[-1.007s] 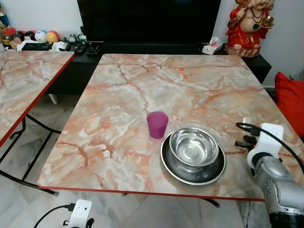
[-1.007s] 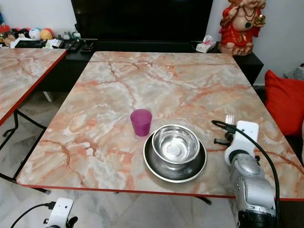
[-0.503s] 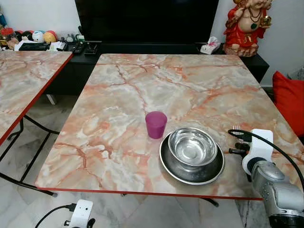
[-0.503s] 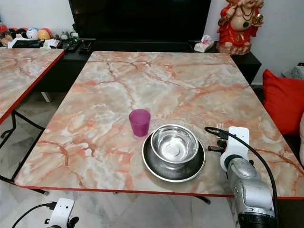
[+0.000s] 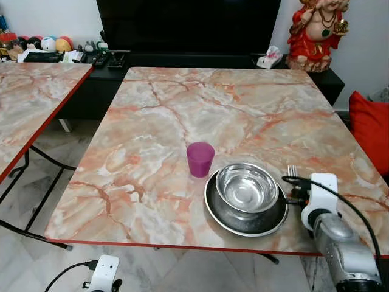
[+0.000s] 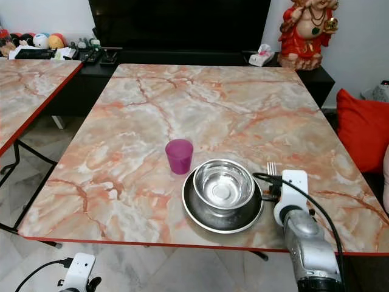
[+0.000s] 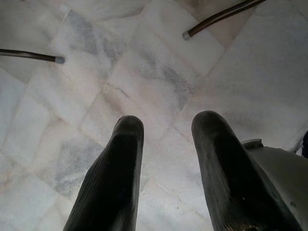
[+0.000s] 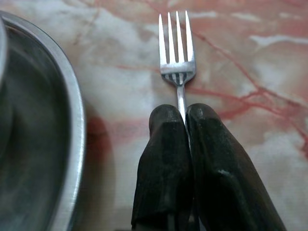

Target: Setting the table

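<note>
One fork [image 8: 177, 62] pinched in right fingers [image 8: 163, 159]; one cup [image 5: 200, 159], bowl [image 5: 247, 187], seemingly one plate [image 5: 220, 212].

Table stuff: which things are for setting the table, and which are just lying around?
For the job:
fork, held in the right gripper
steel bowl
steel plate under it
purple cup

Just lying about:
red statue
tissue packet
toy balls
red cushion

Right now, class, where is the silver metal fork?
The silver metal fork is pinched in the right gripper, above the marble table, just right of the steel plate holding the bowl.
</note>
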Controlling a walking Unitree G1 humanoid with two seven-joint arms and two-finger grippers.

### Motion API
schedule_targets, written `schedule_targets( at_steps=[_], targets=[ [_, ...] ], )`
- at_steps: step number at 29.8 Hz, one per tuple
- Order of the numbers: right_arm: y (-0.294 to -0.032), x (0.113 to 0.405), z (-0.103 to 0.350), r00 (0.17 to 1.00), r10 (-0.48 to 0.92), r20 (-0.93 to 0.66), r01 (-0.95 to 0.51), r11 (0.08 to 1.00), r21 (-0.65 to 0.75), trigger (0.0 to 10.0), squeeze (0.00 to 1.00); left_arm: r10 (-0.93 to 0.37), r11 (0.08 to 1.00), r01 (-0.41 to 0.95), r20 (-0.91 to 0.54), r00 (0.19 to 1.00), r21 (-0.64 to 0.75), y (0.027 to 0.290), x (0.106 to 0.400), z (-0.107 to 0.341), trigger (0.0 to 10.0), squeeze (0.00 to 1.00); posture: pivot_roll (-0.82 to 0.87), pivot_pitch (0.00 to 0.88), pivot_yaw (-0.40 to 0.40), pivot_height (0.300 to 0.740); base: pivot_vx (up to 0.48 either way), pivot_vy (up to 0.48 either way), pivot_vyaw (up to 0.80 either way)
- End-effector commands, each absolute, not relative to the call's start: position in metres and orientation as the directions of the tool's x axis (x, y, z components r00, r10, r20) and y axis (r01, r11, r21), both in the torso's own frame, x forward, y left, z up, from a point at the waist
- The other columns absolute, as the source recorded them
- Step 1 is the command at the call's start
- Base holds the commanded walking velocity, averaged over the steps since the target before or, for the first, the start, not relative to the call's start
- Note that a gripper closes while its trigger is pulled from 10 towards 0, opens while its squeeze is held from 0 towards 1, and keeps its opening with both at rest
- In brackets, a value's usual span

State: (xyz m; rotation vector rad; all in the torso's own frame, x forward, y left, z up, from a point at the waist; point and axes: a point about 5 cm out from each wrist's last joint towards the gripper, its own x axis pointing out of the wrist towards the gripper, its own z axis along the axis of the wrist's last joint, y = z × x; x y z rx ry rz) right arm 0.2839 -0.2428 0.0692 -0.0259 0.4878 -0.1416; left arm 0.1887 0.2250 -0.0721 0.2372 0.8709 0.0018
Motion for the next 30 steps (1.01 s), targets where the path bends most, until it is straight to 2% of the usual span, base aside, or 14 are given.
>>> schedule_targets(
  at_steps=[1, 12, 30],
  targets=[
    [-0.244, 0.289, 0.073, 0.887, -0.157, -0.434, 0.145, 0.988, -0.06, 10.0, 0.0, 0.101, 0.975, 0.089, -0.767, 0.633, 0.202, 0.224, 0.187, -0.074, 10.0, 0.0, 0.09, 0.034, -0.015, 0.74, 0.0, 0.0, 0.0],
    [-0.244, 0.3, 0.075, 0.908, -0.168, -0.384, 0.154, 0.986, -0.067, 10.0, 0.0, 0.1, 0.976, 0.089, -0.767, 0.634, 0.201, 0.222, 0.187, -0.074, 10.0, 0.0, 0.1, 0.037, -0.018, 0.74, 0.0, 0.0, 0.0],
    [-0.244, 0.301, 0.067, 0.905, -0.182, -0.384, 0.169, 0.983, -0.067, 10.0, 0.0, 0.1, 0.974, 0.094, -0.768, 0.632, 0.205, 0.224, 0.186, -0.074, 10.0, 0.0, 0.1, 0.044, -0.012, 0.74, 0.0, 0.0, 0.0]
  ],
)
